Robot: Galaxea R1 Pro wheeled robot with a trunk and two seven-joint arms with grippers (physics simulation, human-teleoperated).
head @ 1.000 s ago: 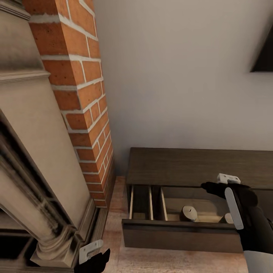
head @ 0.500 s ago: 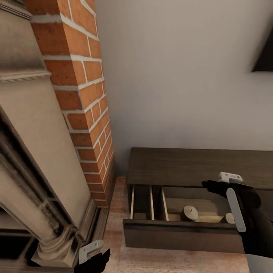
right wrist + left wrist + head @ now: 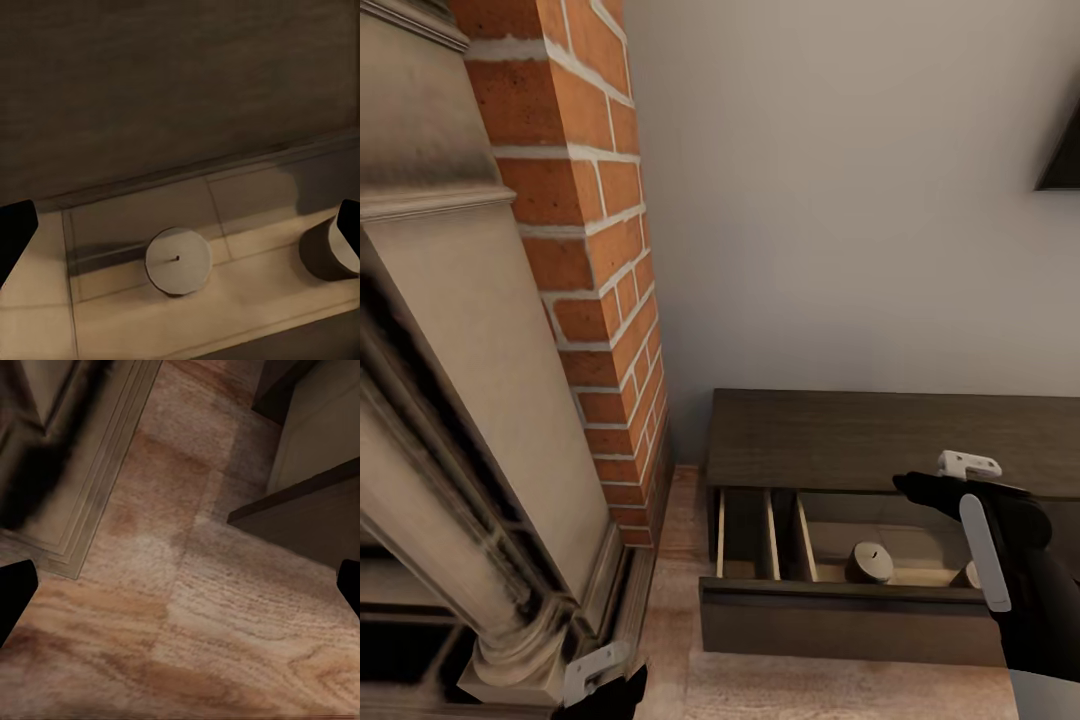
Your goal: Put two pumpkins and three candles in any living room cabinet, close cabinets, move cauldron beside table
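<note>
Two candles (image 3: 178, 261) sit in the open cabinet (image 3: 890, 440) drawer at five o'clock, the right gripper (image 3: 180, 225) hovering spread-open above (likely just unloaded), left gripper (image 3: 180, 585) open over floor

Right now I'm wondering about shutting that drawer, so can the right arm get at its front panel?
Probably yes. The right gripper hangs open above the open drawer, whose front panel juts out below with nothing in the way. Two candles stand inside, well behind the panel.
</note>
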